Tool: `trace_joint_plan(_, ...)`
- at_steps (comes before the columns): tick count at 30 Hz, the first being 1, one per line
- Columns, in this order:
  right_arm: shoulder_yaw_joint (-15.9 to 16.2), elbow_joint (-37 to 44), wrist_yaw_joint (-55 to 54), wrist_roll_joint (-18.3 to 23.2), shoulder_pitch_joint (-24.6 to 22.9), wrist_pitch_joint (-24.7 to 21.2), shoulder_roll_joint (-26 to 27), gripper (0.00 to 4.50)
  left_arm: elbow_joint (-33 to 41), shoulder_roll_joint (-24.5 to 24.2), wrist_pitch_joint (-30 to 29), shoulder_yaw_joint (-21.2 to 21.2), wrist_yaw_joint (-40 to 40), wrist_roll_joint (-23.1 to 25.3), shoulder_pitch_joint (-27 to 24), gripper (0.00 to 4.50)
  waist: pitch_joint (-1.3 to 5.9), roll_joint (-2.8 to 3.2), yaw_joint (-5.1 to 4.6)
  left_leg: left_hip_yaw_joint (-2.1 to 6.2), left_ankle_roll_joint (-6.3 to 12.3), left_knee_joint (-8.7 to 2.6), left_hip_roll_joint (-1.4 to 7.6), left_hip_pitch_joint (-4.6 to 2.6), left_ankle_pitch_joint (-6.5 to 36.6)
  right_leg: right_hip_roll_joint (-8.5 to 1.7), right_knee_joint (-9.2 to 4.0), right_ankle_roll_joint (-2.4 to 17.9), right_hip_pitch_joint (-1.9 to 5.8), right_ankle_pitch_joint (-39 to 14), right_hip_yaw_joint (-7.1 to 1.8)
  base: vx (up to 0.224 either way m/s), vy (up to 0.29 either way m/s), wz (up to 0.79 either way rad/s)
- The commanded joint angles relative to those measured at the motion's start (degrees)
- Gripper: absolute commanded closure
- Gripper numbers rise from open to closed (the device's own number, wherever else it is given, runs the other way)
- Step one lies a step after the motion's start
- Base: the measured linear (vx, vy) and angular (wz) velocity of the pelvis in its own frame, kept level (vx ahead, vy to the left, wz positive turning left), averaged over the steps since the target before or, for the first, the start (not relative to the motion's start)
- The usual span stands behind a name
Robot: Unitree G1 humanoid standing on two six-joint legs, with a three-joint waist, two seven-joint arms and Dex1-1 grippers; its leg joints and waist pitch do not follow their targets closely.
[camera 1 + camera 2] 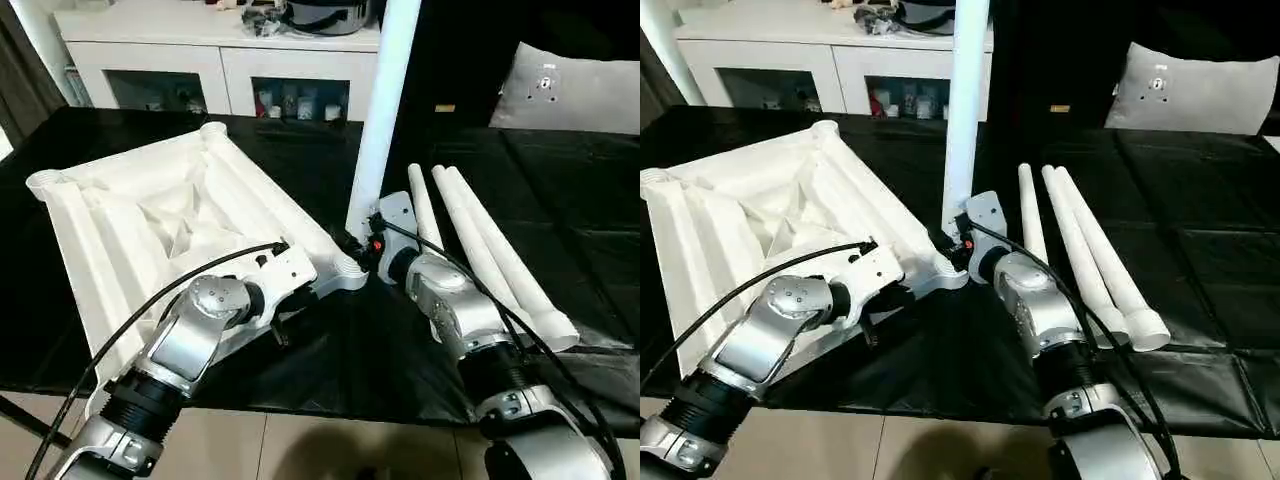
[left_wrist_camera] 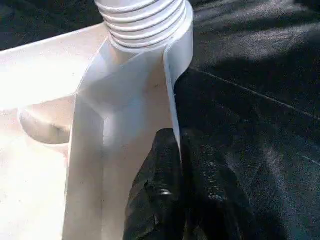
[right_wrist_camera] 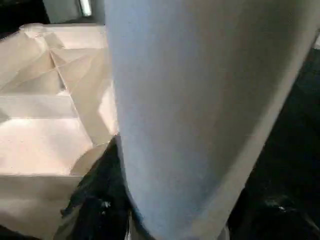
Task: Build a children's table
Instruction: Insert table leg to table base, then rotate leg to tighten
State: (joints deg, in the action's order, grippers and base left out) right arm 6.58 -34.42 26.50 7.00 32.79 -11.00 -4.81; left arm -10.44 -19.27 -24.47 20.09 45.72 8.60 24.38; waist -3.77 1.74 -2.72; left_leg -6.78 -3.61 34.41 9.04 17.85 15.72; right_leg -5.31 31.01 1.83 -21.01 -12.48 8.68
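The white table top (image 1: 150, 220) lies upside down on the black cloth, ribs and round corner sockets facing up. One white leg (image 1: 380, 110) is held upright above the near right corner socket (image 1: 350, 268). My right gripper (image 1: 362, 245) is shut around this leg's lower end; in the right wrist view the leg (image 3: 200, 100) sits between dark fingers (image 3: 95, 200). My left gripper (image 2: 177, 135) is shut on the top's thin rim wall (image 2: 170, 90) just below that socket. Three more legs (image 1: 480, 240) lie side by side to the right.
A white cabinet (image 1: 230, 70) with glass doors stands behind the table, and a grey cushion (image 1: 575, 90) sits at the back right. The black cloth (image 1: 560, 180) ends at the near table edge (image 1: 350, 405), with tiled floor below.
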Motion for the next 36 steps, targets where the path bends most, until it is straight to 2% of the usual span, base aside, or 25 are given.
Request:
trace_joint_plan(1, 1.4, -4.5, 0.7, -0.9, -2.6, -3.4, 0.1, 1.78, 0.7, -0.3, 2.0, 1.9, 2.3, 0.0, 1.2, 4.5, 2.32, 0.82, 0.32, 1.24, 0.53, -5.86, 4.02, 0.63, 21.4, -5.15, -4.31, 6.8, 1.4, -22.9, -4.14, 0.0, 0.0, 0.0)
trace_joint_plan(2, 1.5, -3.8, 1.4, -1.0, -2.9, -2.8, -0.2, 1.68, -0.8, -0.2, 2.5, 1.1, 2.5, -0.8, 1.6, 4.5, 2.37, 0.49, 0.5, 0.93, 1.05, -5.82, 3.87, 1.03, 18.2, -5.01, -3.82, 8.0, 1.56, -20.5, -4.49, 0.0, 0.0, 0.0)
trace_joint_plan(3, 1.7, -2.4, 2.6, -0.9, -3.7, -2.3, -0.9, 1.6, -3.2, -0.3, 3.7, 0.2, 2.8, -1.5, 2.1, 4.5, 2.33, 0.55, 0.83, 0.53, 1.64, -5.63, 3.75, 0.93, 16.2, -4.95, -3.93, 8.3, 1.41, -20.5, -4.64, 0.0, 0.0, 0.0)
trace_joint_plan(4, 1.7, -1.4, 3.3, -0.8, -4.2, -1.9, -1.3, 1.55, -4.6, -0.4, 4.4, -0.1, 2.7, -1.6, 2.5, 4.5, 2.51, 0.48, 0.98, 0.5, 1.79, -5.6, 3.83, 0.9, 15.4, -4.96, -3.74, 8.4, 1.48, -20.4, -4.73, 0.0, 0.0, 0.0)
trace_joint_plan(5, 1.7, -0.7, 3.8, -0.6, -4.6, -1.7, -1.5, 1.38, -5.4, -0.5, 4.9, -0.3, 2.6, -1.5, 2.8, 4.5, 2.71, 0.37, 1.25, 0.45, 2.1, -5.62, 3.95, 1.16, 13.4, -4.91, -3.45, 8.6, 1.71, -19.6, -4.86, 0.0, 0.0, 0.0)
trace_joint_plan(7, 1.9, 1.9, 5.9, 0.0, -6.0, -1.2, -2.5, 1.28, -7.1, -1.0, 6.0, -0.6, 2.8, -1.7, 3.5, 4.5, 2.98, 0.44, 1.77, 0.22, 2.23, -5.55, 4.09, 1.27, 10.5, -4.79, -3.07, 9.4, 1.66, -17.3, -5.23, 0.0, 0.0, 0.0)
trace_joint_plan(8, 1.9, 2.7, 6.6, 0.2, -6.5, -1.0, -2.8, 1.28, -7.7, -1.2, 6.4, -0.7, 2.9, -1.7, 3.7, 4.5, 3.15, 0.15, 2.09, -0.05, 2.76, -5.47, 3.95, 1.38, 9.5, -4.52, -2.65, 10.3, 1.56, -14.8, -5.61, 0.0, 0.0, 0.0)
trace_joint_plan(10, 1.8, 4.4, 8.3, 0.7, -7.5, -0.5, -3.5, 1.07, -8.6, -1.6, 7.0, -0.7, 3.5, -1.8, 4.2, 4.5, 3.26, 0.04, 2.44, -0.74, 3.12, -5.26, 3.84, 0.99, 10.3, -4.28, -2.38, 11.6, 0.95, -15.3, -6.13, 0.056, -0.024, 0.1)
trace_joint_plan(11, 1.9, 5.9, 9.2, 0.9, -8.2, -0.5, -4.2, 1.01, -9.1, -2.1, 7.8, -0.6, 4.3, -1.9, 4.5, 4.5, 3.48, 0.14, 2.54, -0.93, 3.33, -5.11, 3.76, 1.3, 8.6, -4.18, -1.96, 12.7, 1.07, -13.6, -6.35, 0.06, -0.026, 0.12)
trace_joint_plan(12, 1.9, 5.9, 9.2, 0.9, -8.2, -0.5, -4.2, 1.01, -9.1, -2.1, 7.8, -0.6, 4.3, -1.9, 4.5, 4.5, 3.55, -0.01, 2.67, -1.0, 3.71, -5.0, 3.73, 1.57, 7.3, -4.18, -1.84, 12.8, 1.26, -12.1, -6.45, 0.063, -0.025, 0.05)
trace_joint_plan(13, 2.0, 7.6, 10.3, 1.2, -9.0, -0.4, -5.1, 0.87, -9.7, -2.7, 8.7, -0.3, 5.3, -2.0, 4.7, 4.5, 3.95, -0.04, 2.66, -0.92, 4.44, -4.79, 3.86, 2.11, 3.4, -4.19, -0.83, 13.9, 1.78, -7.4, -6.42, 0.051, -0.025, -0.01)
trace_joint_plan(14, 2.1, 9.4, 11.4, 1.3, -9.8, -0.3, -6.2, 0.64, -10.7, -3.5, 10.1, 0.2, 6.4, -1.8, 5.0, 4.5, 4.33, 0.37, 3.02, -1.09, 5.52, -4.27, 3.71, 1.95, -0.6, -4.15, -0.18, 15.0, 1.74, -2.4, -6.43, 0.051, -0.025, -0.01)
trace_joint_plan(15, 2.1, 10.5, 12.1, 1.4, -10.2, -0.3, -6.9, 0.6, -11.3, -4.0, 11.0, 0.5, 7.1, -1.6, 5.2, 4.5, 4.42, 0.19, 3.11, -1.1, 6.36, -4.02, 3.56, 2.16, -2.7, -3.95, -0.02, 15.2, 1.84, 0.3, -6.36, 0.0, 0.0, 0.0)
trace_joint_plan(16, 2.0, 12.0, 13.1, 1.6, -10.7, -0.2, -7.8, 0.53, -12.2, -4.6, 12.0, 0.9, 8.2, -1.5, 5.4, 4.5, 4.66, 0.32, 3.31, -1.24, 8.12, -3.6, 3.49, 2.07, -6.2, -3.77, 0.53, 16.3, 1.65, 5.1, -6.27, 0.0, 0.0, 0.0)
trace_joint_plan(17, 1.7, 14.0, 14.7, 2.1, -11.3, 0.2, -9.2, 0.43, -12.9, -5.3, 13.3, 1.4, 9.9, -1.5, 5.5, 4.5, 4.5, 0.26, 3.39, -1.25, 9.66, -3.48, 3.42, 2.36, -7.1, -3.81, 0.65, 16.7, 1.78, 6.4, -6.21, 0.0, 0.0, 0.0)
trace_joint_plan(18, 1.7, 14.0, 14.7, 2.1, -11.3, 0.2, -9.2, 0.43, -12.9, -5.3, 13.3, 1.4, 9.9, -1.5, 5.5, 4.5, 4.38, 0.15, 3.47, -1.38, 10.16, -3.45, 3.38, 2.38, -6.5, -3.87, 0.41, 16.6, 1.73, 5.5, -6.18, 0.0, 0.0, 0.0)
trace_joint_plan(19, 1.5, 15.0, 15.5, 2.5, -11.6, 0.4, -9.8, 0.3, -13.1, -5.6, 13.9, 1.6, 10.7, -1.6, 5.5, 4.5, 4.25, 0.16, 3.46, -1.35, 10.05, -3.69, 3.61, 2.42, -4.1, -4.03, 0.12, 16.4, 1.85, 2.0, -6.12, 0.0, 0.0, 0.0)
trace_joint_plan(20, 1.4, 16.0, 16.5, 2.9, -11.9, 0.4, -10.5, 0.21, -13.5, -5.9, 14.5, 1.8, 11.4, -1.6, 5.5, 4.5, 4.07, 0.17, 3.46, -1.37, 9.09, -3.89, 3.67, 2.46, -1.6, -3.99, -0.41, 15.6, 1.96, -2.6, -6.03, 0.0, 0.0, 0.0)
trace_joint_plan(23, 1.4, 19.5, 20.8, 3.4, -12.5, 0.8, -13.9, 0.05, -14.6, -7.2, 17.7, 2.7, 14.7, -1.8, 5.7, 4.5, 3.94, 0.25, 3.37, -1.31, 6.37, -4.18, 3.78, 2.31, 2.2, -3.8, -0.92, 13.8, 1.93, -8.2, -6.07, 0.0, 0.0, 0.0)
trace_joint_plan(25, 1.5, 20.6, 22.8, 3.7, -12.5, 1.1, -15.4, 0.05, -15.0, -7.7, 19.6, 3.3, 16.1, -1.8, 5.9, 4.5, 3.96, 0.33, 3.39, -1.34, 5.88, -4.15, 3.84, 2.21, 1.9, -3.73, -0.79, 13.7, 1.82, -7.4, -6.15, 0.0, 0.0, 0.0)
trace_joint_plan(27, 1.9, 21.8, 25.2, 3.7, -12.2, 1.8, -17.7, 0.05, -16.4, -8.6, 22.9, 4.5, 18.2, -1.5, 6.4, 4.5, 4.12, 0.25, 3.49, -1.34, 6.15, -4.0, 3.75, 2.23, 1.3, -3.69, -0.67, 13.9, 1.94, -6.1, -6.16, 0.0, 0.0, 0.0)
trace_joint_plan(30, 2.6, 22.2, 27.0, 3.1, -11.6, 2.0, -19.1, 0.05, -16.8, -9.2, 24.2, 5.4, 19.8, -1.1, 6.5, 4.5, 4.31, 0.21, 3.59, -1.4, 6.83, -3.76, 3.77, 2.27, -1.0, -3.74, -0.15, 15.0, 1.98, -2.6, -6.15, 0.0, 0.0, 0.0)
trace_joint_plan(36, 5.2, 22.2, 33.5, 2.9, -10.8, 1.8, -21.4, 0.05, -15.2, -9.3, 25.3, 6.2, 23.5, -2.2, 6.0, 4.5, 4.46, 0.23, 4.14, -1.51, 7.93, -3.5, 3.9, 2.18, -2.4, -3.72, 0.19, 15.9, 1.98, -1.5, -6.08, 0.0, 0.0, 0.0)
